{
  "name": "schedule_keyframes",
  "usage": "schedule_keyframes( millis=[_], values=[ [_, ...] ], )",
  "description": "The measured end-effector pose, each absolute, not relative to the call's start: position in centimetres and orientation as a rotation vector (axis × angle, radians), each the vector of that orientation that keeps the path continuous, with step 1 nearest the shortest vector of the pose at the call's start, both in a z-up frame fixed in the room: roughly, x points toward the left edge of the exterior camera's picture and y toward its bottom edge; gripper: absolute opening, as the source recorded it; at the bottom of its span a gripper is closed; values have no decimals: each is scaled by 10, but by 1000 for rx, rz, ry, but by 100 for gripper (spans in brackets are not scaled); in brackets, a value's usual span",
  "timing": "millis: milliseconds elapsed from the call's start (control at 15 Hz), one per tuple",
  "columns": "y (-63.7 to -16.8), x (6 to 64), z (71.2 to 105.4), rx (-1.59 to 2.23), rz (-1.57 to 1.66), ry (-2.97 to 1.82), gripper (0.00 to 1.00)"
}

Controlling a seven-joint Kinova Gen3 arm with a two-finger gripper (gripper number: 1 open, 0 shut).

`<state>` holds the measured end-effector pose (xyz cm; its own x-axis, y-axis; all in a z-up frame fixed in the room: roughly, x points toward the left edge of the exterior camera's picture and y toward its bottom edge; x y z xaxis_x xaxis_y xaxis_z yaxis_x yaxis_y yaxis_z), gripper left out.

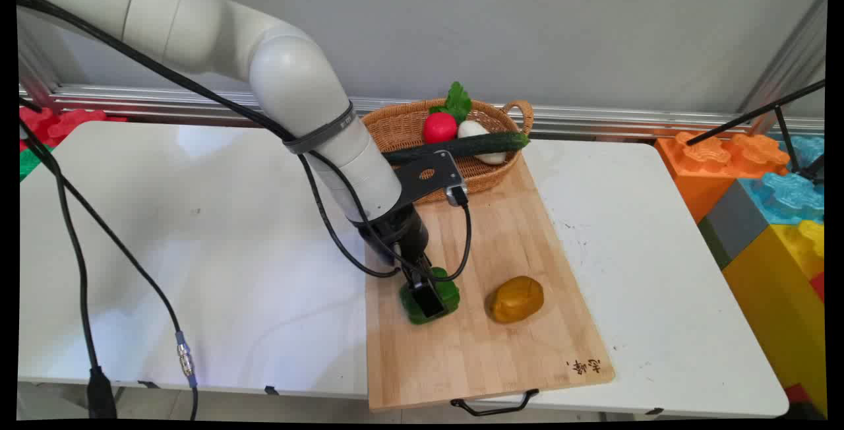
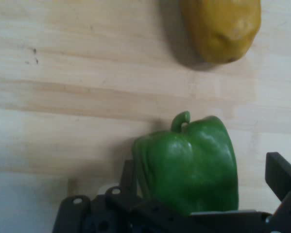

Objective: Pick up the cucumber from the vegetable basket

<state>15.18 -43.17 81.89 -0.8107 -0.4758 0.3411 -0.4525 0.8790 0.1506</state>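
A black gripper (image 1: 427, 298) straddles a green bell pepper (image 1: 432, 298) lying on its side near the left edge of a wooden cutting board (image 1: 481, 357), fingers apart on either flank, not yet clamped. A sound grip would likely close squarely across the body, clear of the stem. A yellow potato (image 1: 515, 299) lies close by at three o'clock; a wicker basket (image 1: 402, 128) of vegetables sits at twelve.

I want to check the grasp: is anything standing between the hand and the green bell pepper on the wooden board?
Nothing visible does. The black two-finger hand straddles the green bell pepper, fingers open on either side. The yellow-brown potato lies apart.
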Motion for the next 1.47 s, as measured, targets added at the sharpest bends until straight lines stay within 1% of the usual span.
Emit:
schedule_keyframes(
  millis=[267, 533, 733, 933, 1200, 1467],
  values=[
    [-440, 146, 834, 657, -44, -2663, 100],
    [-465, 148, 862, 587, 62, -2660, 100],
    [-499, 155, 889, 520, 205, -2649, 100],
    [-535, 163, 909, 461, 355, -2641, 100],
    [-571, 176, 913, 413, 458, -2658, 100],
    [-604, 184, 896, 353, 500, -2688, 100]
  ],
)
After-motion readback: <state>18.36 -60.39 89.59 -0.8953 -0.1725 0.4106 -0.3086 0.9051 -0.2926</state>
